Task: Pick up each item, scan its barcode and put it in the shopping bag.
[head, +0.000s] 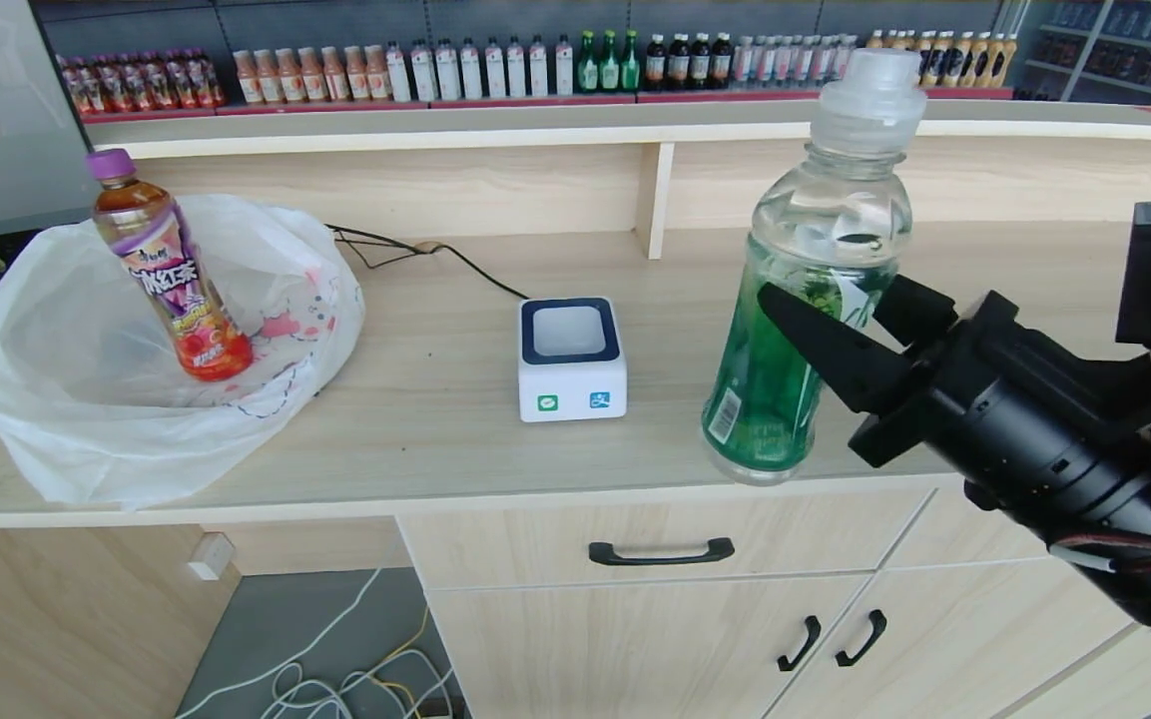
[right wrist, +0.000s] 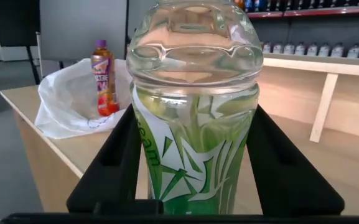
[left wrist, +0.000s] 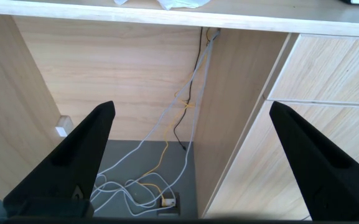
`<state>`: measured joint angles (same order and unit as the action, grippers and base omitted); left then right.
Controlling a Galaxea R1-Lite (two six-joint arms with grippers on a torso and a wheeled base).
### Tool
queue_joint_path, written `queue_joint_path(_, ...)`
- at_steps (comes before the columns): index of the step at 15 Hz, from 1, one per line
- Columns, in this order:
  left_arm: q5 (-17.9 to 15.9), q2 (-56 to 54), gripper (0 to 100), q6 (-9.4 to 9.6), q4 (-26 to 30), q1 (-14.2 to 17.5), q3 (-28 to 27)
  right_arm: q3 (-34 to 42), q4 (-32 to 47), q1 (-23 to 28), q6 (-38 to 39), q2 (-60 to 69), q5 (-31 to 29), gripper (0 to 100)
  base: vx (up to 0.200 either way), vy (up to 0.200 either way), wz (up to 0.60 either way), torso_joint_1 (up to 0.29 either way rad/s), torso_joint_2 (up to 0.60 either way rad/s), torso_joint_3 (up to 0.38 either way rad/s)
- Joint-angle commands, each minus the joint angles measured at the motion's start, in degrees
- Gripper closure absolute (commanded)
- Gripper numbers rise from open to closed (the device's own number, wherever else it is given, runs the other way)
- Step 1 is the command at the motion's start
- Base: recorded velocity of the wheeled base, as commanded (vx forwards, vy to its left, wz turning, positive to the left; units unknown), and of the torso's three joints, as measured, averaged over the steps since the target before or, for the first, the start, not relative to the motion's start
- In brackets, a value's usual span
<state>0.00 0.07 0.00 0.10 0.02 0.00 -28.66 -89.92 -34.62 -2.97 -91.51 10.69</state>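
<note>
Head view: we find the right end effector (head: 823, 300) clasping the green bottle (head: 815, 250), near-upright by the front edge of the surface (head: 435, 419); the scanner (head: 571, 358) lies leftward, the shopping bag (head: 86, 399) beyond. Left wrist view: left end effector (left wrist: 191, 155) spread, empty, below the surface. Right wrist view: green bottle (right wrist: 195, 124) gripped mid-label.

The bench (head: 435, 399) was matt, pale wood-grain. On it, the green bottle (head: 815, 250) was clear glossy plastic, the shopping bag (head: 66, 399) thin crinkly film, the scanner (head: 572, 374) smooth white plastic.
</note>
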Motion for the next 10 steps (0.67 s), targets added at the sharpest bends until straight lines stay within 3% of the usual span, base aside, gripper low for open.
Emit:
queue_joint_path(1,0.0,0.0,0,0.0,0.0,0.0,0.0,-0.5,-0.1,0.0,-3.4,-1.4,-4.0,100,0.0,0.0,0.0,0.0,0.0,0.0)
queue_joint_path(3,0.0,0.0,0,0.0,0.0,0.0,0.0,-3.9,1.1,-0.1,-10.4,-1.8,-8.0,100,0.0,0.0,0.0,0.0,0.0,0.0)
queue_joint_path(7,0.0,0.0,0,-0.18,0.0,0.0,0.0,-9.7,4.0,0.0,-11.9,-3.5,-20.4,100,0.0,0.0,0.0,0.0,0.0,0.0)
queue_joint_path(10,0.0,0.0,0,-0.09,0.0,0.0,0.0,-14.8,4.1,0.1,-11.7,-6.3,-21.2,100,0.0,0.0,0.0,0.0,0.0,0.0)
